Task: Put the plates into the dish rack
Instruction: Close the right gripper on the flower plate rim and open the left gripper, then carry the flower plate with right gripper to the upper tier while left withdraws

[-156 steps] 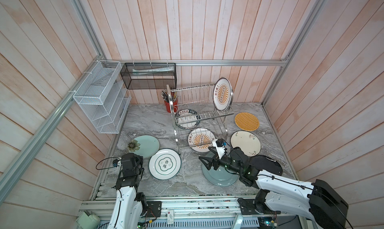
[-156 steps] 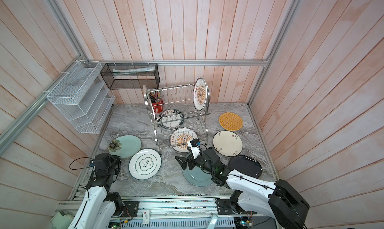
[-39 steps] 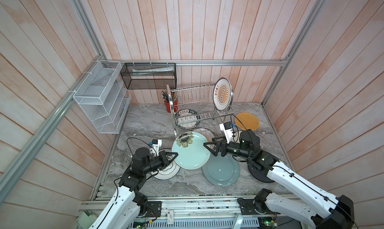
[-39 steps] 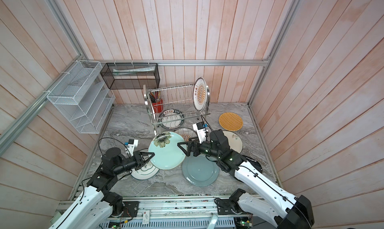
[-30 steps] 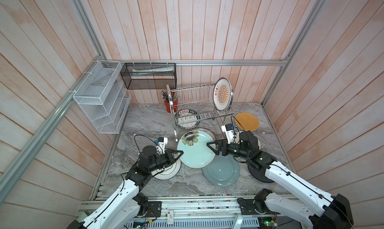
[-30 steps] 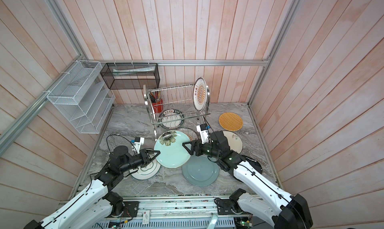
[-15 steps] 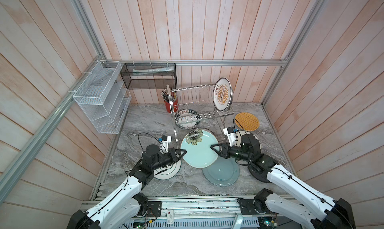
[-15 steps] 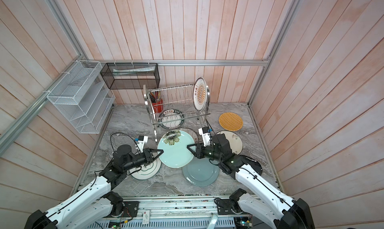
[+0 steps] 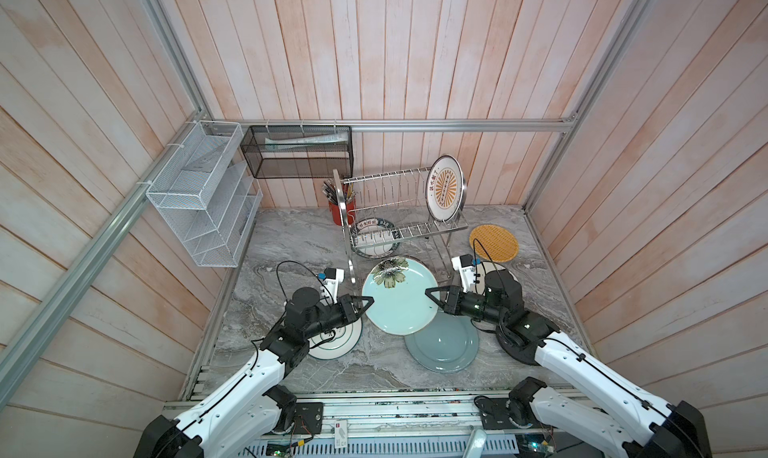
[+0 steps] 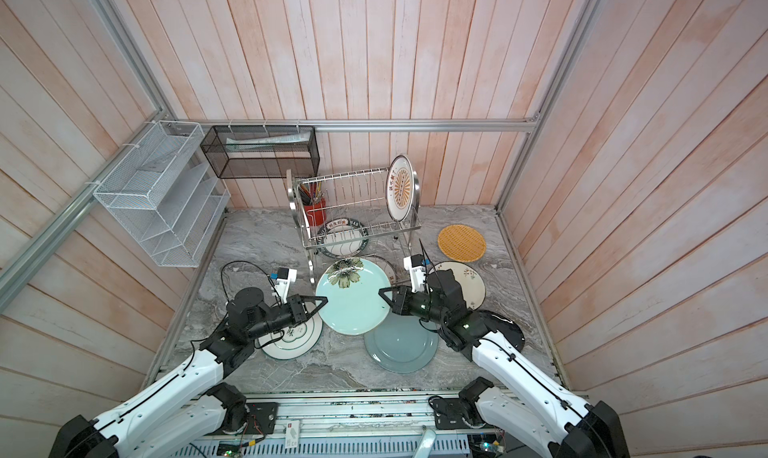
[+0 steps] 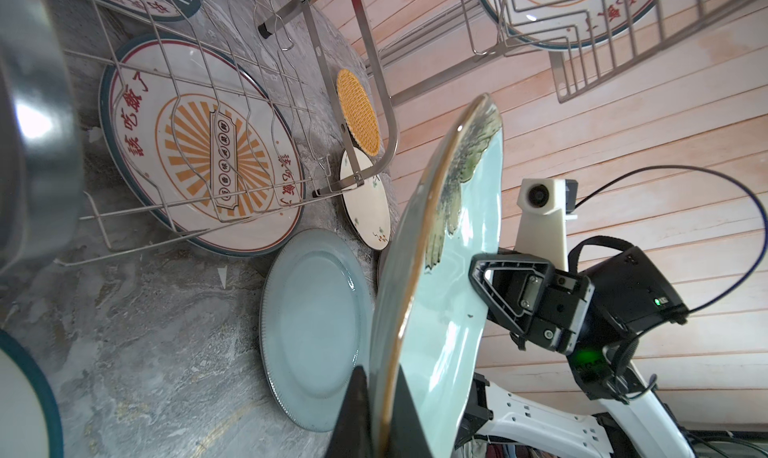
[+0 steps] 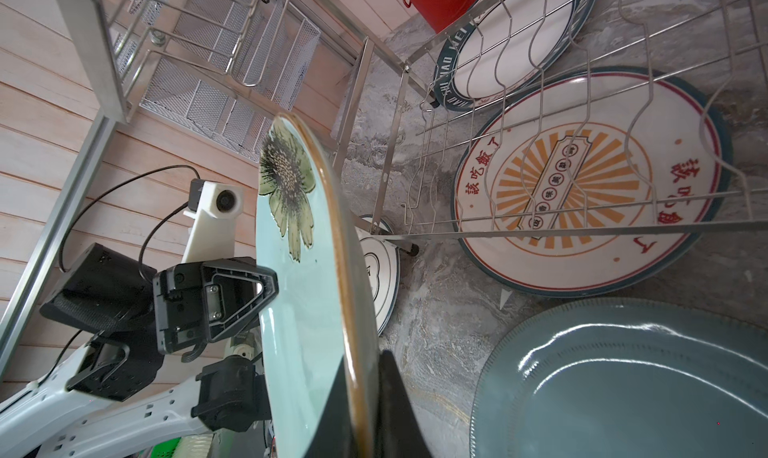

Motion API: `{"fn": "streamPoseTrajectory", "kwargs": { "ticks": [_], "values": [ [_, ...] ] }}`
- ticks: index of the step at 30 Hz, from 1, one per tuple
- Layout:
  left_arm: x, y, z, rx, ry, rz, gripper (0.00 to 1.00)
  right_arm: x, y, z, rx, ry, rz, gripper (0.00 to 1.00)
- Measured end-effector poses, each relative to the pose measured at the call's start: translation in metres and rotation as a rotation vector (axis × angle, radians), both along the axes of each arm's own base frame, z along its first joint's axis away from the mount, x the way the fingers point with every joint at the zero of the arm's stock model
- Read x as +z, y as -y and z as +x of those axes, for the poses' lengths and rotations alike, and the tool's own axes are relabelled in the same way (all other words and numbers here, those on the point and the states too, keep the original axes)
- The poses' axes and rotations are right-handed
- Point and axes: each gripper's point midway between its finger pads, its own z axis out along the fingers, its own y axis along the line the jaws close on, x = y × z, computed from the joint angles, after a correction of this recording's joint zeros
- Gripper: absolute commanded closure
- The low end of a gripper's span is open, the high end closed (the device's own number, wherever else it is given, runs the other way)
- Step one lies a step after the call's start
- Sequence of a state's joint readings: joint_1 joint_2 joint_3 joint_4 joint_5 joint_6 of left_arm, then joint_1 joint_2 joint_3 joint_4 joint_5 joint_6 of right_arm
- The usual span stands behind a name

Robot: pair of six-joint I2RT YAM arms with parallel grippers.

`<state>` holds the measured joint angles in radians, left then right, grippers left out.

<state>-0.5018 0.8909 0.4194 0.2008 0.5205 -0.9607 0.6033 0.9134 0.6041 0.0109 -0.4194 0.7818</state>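
Pinching the pale green plate (image 9: 397, 296) mid-frame, right gripper (image 9: 429, 291) looks ready to carry it to the dish rack (image 9: 399, 211); left gripper (image 9: 370, 300) straddles the rim, grip unclear.

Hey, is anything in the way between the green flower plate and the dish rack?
Nothing visible does. The green flower plate hangs in front of the dish rack, gripped by the right tool. The upper tier's only occupant is a sunburst plate at its right end; the other slots are open.

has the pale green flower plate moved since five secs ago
Yes. The pale green flower plate went right, from left of the dish rack to just in front of it.
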Motion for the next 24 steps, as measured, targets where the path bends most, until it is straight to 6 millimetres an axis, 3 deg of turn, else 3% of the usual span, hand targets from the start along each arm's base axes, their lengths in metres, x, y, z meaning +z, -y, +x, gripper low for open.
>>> {"fn": "streamPoseTrajectory", "kwargs": {
  "ticks": [1, 3, 9, 15, 24],
  "values": [
    [0.003, 0.000, 0.001, 0.003, 0.012, 0.003, 0.17, -0.003, 0.001, -0.003, 0.002, -0.008, -0.009, 1.00],
    [0.011, -0.003, 0.004, 0.020, 0.047, 0.013, 0.00, -0.007, 0.005, -0.007, -0.009, -0.014, -0.035, 1.00],
    [0.061, -0.025, 0.002, 0.108, 0.236, 0.070, 0.00, -0.002, 0.035, -0.010, -0.116, 0.034, -0.134, 1.00],
    [0.112, -0.057, -0.011, 0.206, 0.452, 0.154, 0.00, 0.043, 0.045, -0.017, -0.107, 0.139, -0.163, 1.00],
    [0.118, -0.087, -0.023, 0.300, 0.591, 0.299, 0.00, 0.132, 0.037, -0.037, 0.006, 0.335, -0.072, 1.00]
  ]
}}
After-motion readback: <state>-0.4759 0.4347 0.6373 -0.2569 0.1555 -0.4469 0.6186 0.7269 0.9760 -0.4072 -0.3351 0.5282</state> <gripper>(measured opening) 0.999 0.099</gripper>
